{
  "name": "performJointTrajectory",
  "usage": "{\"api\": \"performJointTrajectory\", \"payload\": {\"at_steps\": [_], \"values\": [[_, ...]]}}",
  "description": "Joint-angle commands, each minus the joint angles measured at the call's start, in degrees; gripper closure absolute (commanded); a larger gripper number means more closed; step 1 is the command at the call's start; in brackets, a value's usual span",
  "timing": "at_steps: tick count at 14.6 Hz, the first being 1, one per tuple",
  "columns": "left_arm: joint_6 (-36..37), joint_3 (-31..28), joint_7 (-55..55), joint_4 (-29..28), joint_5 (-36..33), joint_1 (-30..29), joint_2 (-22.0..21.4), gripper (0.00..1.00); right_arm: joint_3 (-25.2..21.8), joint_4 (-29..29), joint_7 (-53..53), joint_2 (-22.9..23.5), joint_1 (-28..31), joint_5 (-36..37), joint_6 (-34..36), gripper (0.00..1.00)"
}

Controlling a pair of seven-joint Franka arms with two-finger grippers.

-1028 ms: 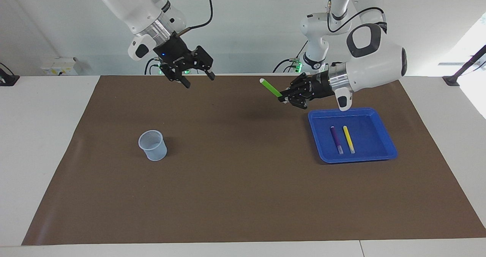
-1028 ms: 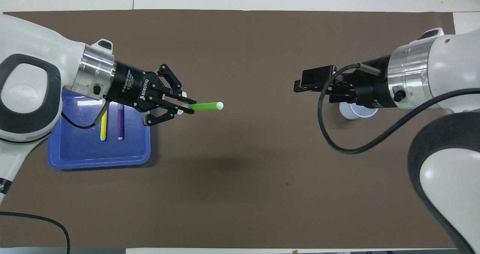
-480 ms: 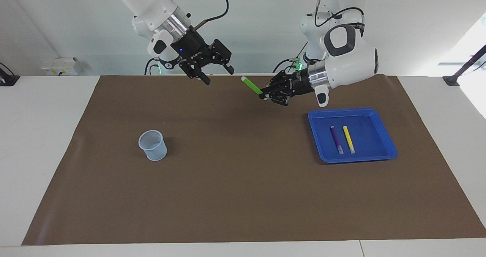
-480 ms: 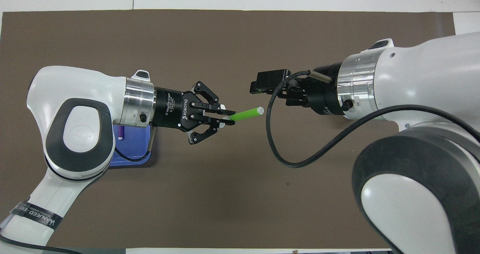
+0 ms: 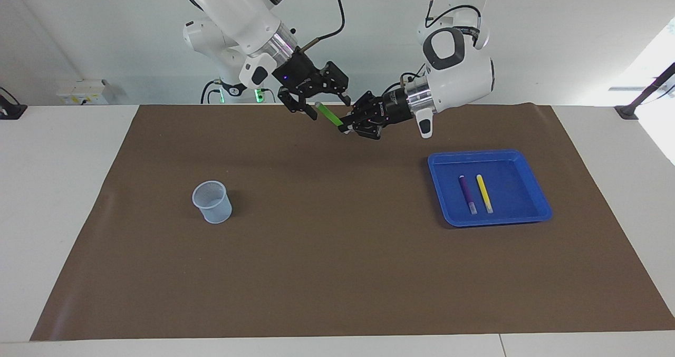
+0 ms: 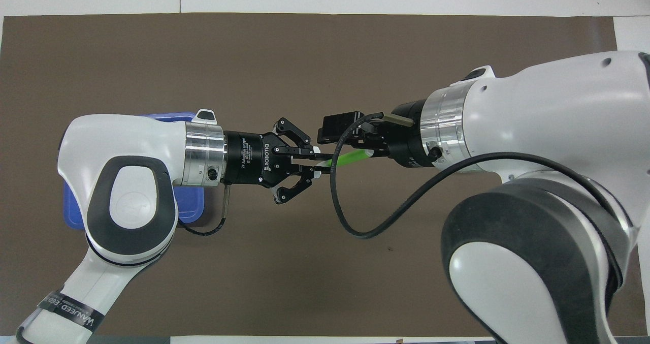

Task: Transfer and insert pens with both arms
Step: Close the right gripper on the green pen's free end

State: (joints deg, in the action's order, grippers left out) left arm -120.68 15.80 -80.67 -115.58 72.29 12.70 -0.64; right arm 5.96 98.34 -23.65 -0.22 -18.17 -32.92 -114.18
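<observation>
White bench under a brown mat; pale wall with a socket box near the right arm's end. A blue tray sits toward the left arm's end and holds the purple pen and yellow pen side by side, not touching. A pale mesh cup stands on the mat toward the right arm's end.

Left pincer is up over the mat's robot-side middle, fingers clamped together on one end of the green pen, which slants upward. Right pincer has its fingers apart, one on either side of the pen's free end; contact not clear.

Against a second ago: both arms have swung in toward the middle, and the gap between pen tip and right pincer has closed. Tray, cup and the two lying pens are unmoved.
</observation>
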Motion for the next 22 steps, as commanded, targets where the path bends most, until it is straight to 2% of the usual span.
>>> {"api": "performJointTrajectory", "payload": {"at_steps": [1, 6, 11, 13, 14, 15, 16, 18, 19, 22], "values": [[-1.4, -0.7, -0.5, -2.2, 1.6, 0.8, -2.0, 1.00, -0.1, 0.3, -0.4, -0.7, 0.5, 2.2, 1.8, 0.00], [-1.7, -0.7, -0.5, -2.3, 1.7, 0.8, -2.2, 1.00, -0.3, 0.0, -0.8, -1.2, 0.8, 2.9, 6.1, 0.00], [-1.8, -0.7, -0.5, -2.4, 1.7, 0.8, -2.2, 1.00, -0.3, -0.2, -0.7, -1.0, 0.8, 3.2, 4.8, 0.01], [-1.8, -0.7, -0.5, -2.4, 1.7, 0.8, -2.2, 1.00, -0.2, -0.3, -0.8, -1.0, 0.7, 3.2, 3.8, 0.05], [-1.8, -0.7, -0.5, -2.4, 1.8, 0.8, -2.2, 1.00, -0.1, -0.3, -0.7, -1.0, 0.7, 3.2, 3.4, 0.13], [-1.8, -0.7, -0.5, -2.4, 1.8, 0.8, -2.2, 1.00, -0.1, -0.3, -0.8, -1.0, 0.7, 3.2, 3.4, 0.28], [-1.8, -0.7, -0.5, -2.4, 1.8, 0.8, -2.2, 1.00, -0.1, -0.3, -0.9, -1.0, 0.6, 3.2, 3.3, 0.48], [-2.4, -0.7, -0.5, -2.4, 2.1, 0.8, -2.3, 1.00, -0.2, -0.3, -0.9, -1.0, 0.6, 3.2, 3.3, 0.97], [-2.6, -0.7, -0.5, -2.4, 2.1, 0.8, -2.3, 1.00, -0.2, -0.3, -0.9, -0.9, 0.6, 3.2, 3.3, 1.00], [-2.6, -0.7, -0.5, -2.4, 2.2, 0.9, -2.3, 1.00, -0.2, -0.3, -0.9, -0.9, 0.6, 3.3, 2.6, 1.00]]}}
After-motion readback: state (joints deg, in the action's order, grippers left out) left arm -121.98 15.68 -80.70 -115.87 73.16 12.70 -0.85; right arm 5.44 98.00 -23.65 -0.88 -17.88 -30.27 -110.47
